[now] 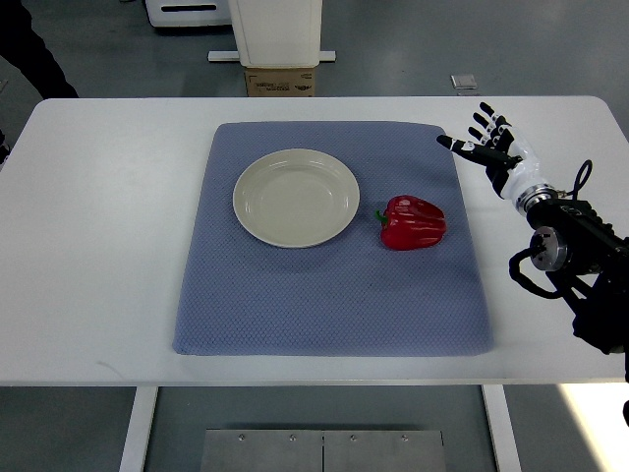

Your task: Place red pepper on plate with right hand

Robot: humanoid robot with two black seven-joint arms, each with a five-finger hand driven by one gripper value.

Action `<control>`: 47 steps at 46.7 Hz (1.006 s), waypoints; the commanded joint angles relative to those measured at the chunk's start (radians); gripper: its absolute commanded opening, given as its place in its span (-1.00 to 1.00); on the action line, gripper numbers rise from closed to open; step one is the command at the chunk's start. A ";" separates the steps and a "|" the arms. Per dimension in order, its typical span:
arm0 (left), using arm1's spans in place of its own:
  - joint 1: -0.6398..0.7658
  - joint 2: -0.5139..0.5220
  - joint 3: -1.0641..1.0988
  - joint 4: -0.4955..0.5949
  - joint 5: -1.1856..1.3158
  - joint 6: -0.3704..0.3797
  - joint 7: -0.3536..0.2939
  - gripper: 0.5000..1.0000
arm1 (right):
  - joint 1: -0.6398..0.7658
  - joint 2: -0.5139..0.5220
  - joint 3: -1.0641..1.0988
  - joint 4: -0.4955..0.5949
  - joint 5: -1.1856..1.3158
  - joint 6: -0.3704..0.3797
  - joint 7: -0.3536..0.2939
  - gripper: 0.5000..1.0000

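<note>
Red pepper lies on its side right of frame centre, on the blue mat, stem pointing left toward the plate; small gap between them, not touching. Plate sits upper centre of mat, nothing on it. Right robot hand at upper right, over the mat's far right corner and the white worktop, fingers spread, holding nothing, well apart from pepper. Left robot hand not visible. Step in hand, as I judge it: reach for the pepper, not yet grasped. To do it well: bring hand down and left over the pepper's body, wrap fingers across the widest part, not the stem; lift clear before moving left so it doesn't drag on the mat or knock the plate rim; set down in the plate's middle. Pepper is glossy, lobed, rounded, likely slippery and may roll. Plate is round, shallow, off-white, smooth, looks like ceramic. Mat is square-ish, padded, dimpled fabric weave, grippy-looking. Worktop smooth, matte white, rounded corners.
</note>
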 commanded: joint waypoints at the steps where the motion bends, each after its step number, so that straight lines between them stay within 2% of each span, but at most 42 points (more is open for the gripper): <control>1: 0.000 0.000 0.000 0.000 0.000 0.000 0.000 1.00 | -0.001 0.000 -0.001 0.000 0.000 0.000 -0.005 1.00; 16: 0.000 0.000 0.000 0.000 0.000 0.000 0.000 1.00 | 0.001 -0.031 -0.017 0.026 -0.002 0.029 0.005 1.00; 26: 0.000 0.000 0.000 0.000 0.000 0.000 0.000 1.00 | 0.010 -0.084 -0.069 0.069 -0.002 0.029 0.037 1.00; 35: 0.000 0.000 0.000 0.000 0.000 0.000 0.001 1.00 | 0.025 -0.152 -0.150 0.152 -0.009 0.029 0.060 1.00; 47: 0.000 0.000 0.000 0.000 0.000 0.000 0.000 1.00 | 0.079 -0.255 -0.300 0.282 -0.032 0.031 0.123 1.00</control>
